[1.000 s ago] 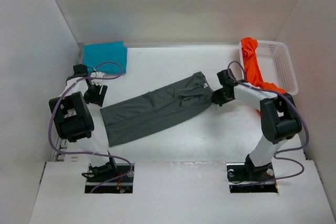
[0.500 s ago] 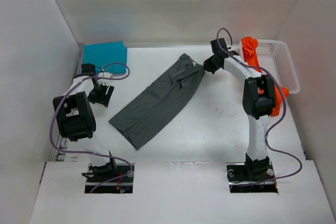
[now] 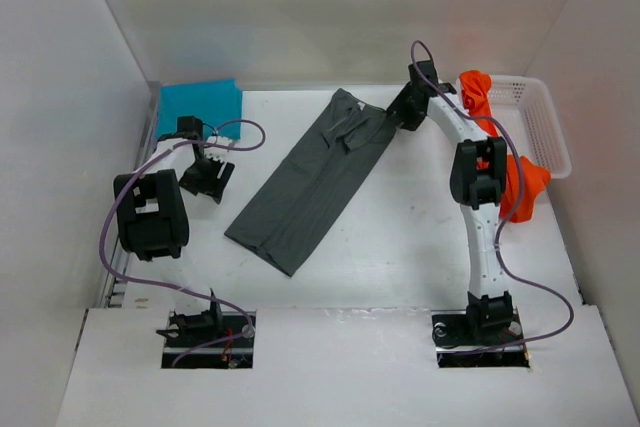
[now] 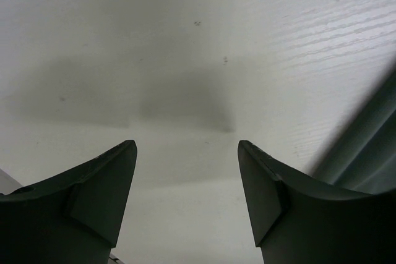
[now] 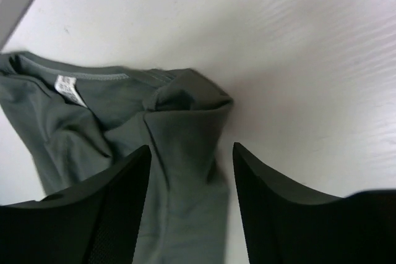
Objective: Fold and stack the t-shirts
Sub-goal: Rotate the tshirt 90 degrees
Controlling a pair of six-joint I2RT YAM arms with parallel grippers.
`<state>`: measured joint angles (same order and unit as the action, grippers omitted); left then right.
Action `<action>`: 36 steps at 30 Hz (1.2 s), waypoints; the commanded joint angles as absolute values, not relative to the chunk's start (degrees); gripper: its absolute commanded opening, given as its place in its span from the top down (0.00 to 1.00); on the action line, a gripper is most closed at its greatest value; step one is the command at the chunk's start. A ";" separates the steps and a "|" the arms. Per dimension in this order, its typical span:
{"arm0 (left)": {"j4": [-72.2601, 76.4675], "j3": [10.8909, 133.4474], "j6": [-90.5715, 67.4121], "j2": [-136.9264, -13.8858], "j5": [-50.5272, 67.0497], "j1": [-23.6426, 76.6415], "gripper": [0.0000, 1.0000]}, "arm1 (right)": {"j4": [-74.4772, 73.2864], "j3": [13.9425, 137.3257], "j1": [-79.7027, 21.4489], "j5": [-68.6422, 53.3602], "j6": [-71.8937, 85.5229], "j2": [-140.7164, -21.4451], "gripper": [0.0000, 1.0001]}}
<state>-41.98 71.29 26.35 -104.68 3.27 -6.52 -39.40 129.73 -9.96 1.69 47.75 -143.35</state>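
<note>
The dark grey shirt (image 3: 310,182) lies as a long strip across the desk (image 3: 400,237), its long axis running from near left to far right. The collar end sits under the right tool (image 5: 191,146), whose fingers stand apart and clamp nothing. The left tool (image 4: 185,145), also apart and empty, hovers beside the strip's near-left end, so each arm is nearer one end. I count three shirts: the grey one, one teal shirt (image 3: 200,105) folded far left, and one orange shirt (image 3: 485,122) draped over the single basket (image 3: 535,112).

No legible writing anywhere, only a small white neck tag (image 5: 68,89) in the dark grey t-shirt (image 5: 179,153), print unreadable.
</note>
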 commanded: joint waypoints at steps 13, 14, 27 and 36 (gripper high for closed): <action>-38.24 65.39 24.26 -100.12 4.39 -6.20 0.35 | -21.10 73.24 -25.96 9.86 38.57 -90.12 0.31; -37.97 65.48 23.65 -99.06 4.39 -6.20 0.35 | -18.48 68.60 -27.62 7.06 40.93 -85.65 0.31; -38.14 59.86 21.88 -82.99 4.40 -7.07 0.31 | -5.02 45.45 -41.33 3.42 52.28 -60.21 0.33; -39.20 53.35 20.49 -72.51 3.87 -6.90 0.29 | -5.72 45.96 -52.94 10.72 59.67 -72.57 0.34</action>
<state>-39.55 54.30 22.33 -74.39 3.60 -7.07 -7.77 44.58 -51.37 7.07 55.72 -66.57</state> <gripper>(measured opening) 0.709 0.665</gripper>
